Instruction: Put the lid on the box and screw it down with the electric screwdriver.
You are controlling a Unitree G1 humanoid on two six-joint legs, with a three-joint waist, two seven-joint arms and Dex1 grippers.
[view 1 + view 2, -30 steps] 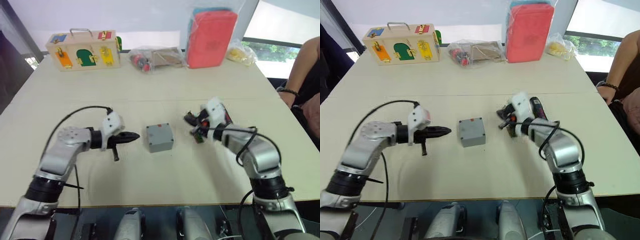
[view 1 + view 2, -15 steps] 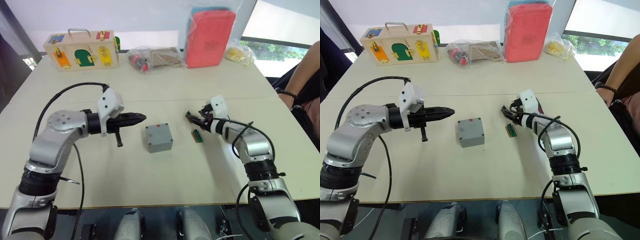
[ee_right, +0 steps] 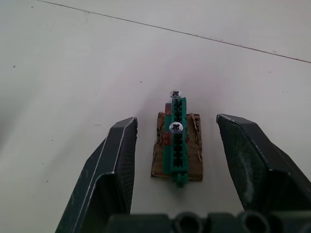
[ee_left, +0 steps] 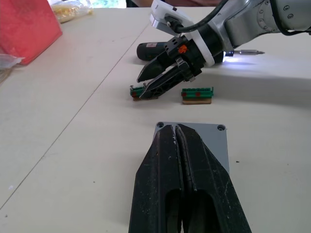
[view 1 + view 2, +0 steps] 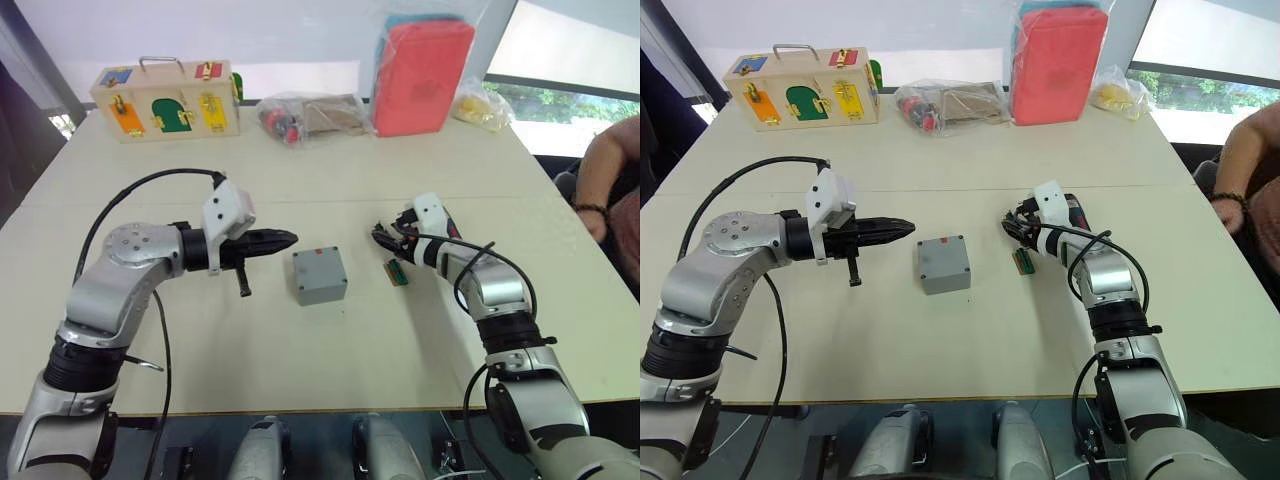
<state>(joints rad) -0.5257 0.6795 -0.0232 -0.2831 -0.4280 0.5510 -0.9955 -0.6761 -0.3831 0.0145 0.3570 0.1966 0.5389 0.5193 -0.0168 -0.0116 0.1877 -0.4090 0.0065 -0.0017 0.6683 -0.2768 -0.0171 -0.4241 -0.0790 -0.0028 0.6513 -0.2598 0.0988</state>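
The left gripper hovers with its fingers pressed together, empty, pointing at the small grey square plastic box mid-counter, whose flat grey lid appears seated, 4 corner screw holes showing. A nudge could slide it. The right gripper has its fingers wide around a green connector block carrying 2 screws; closing crookedly could tip them out. The slim black electric screwdriver lies behind it and could roll away.

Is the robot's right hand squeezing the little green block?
No, the right hand is open, its fingers standing apart on either side of the green block without touching it.
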